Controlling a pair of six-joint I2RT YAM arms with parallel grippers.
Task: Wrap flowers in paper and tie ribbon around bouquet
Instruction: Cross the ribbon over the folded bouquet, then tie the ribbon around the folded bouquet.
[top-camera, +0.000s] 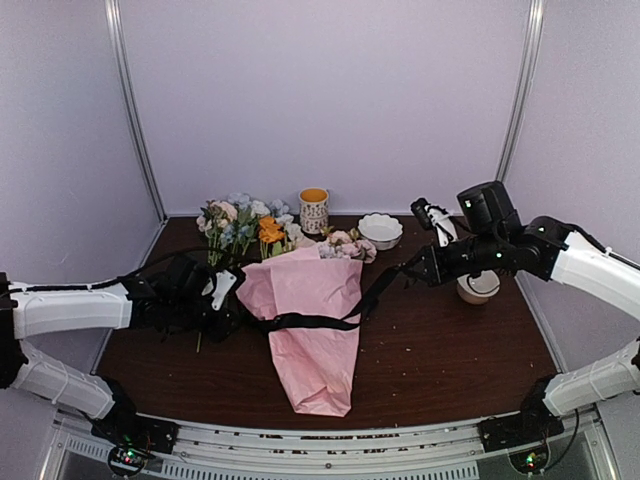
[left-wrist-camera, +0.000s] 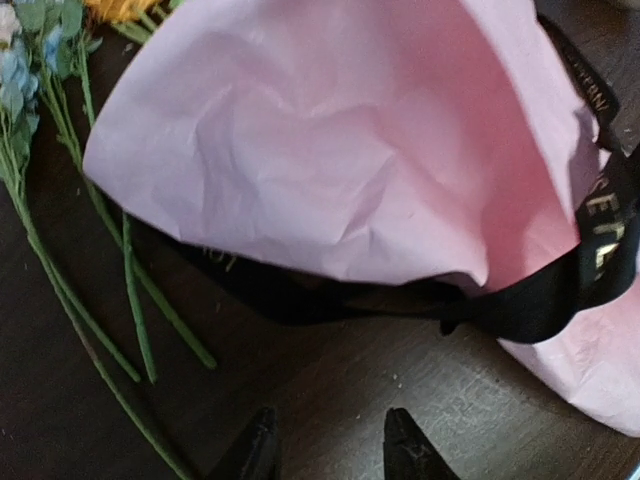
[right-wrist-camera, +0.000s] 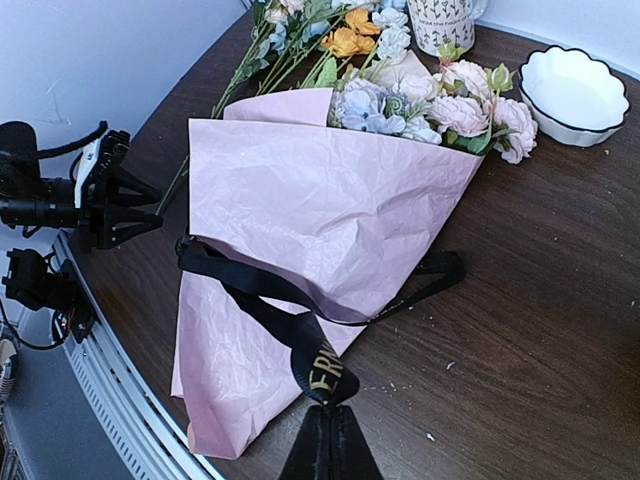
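While the right end effector is pinched shut on one end of the ribbon, likely to pull it snug around the bouquet lying in the middle of the table, the left end effector sits open and empty just beside its left side.

Paper I've got is pale pink, ribbon's black with gold lettering, table's dark brown, bowl white.
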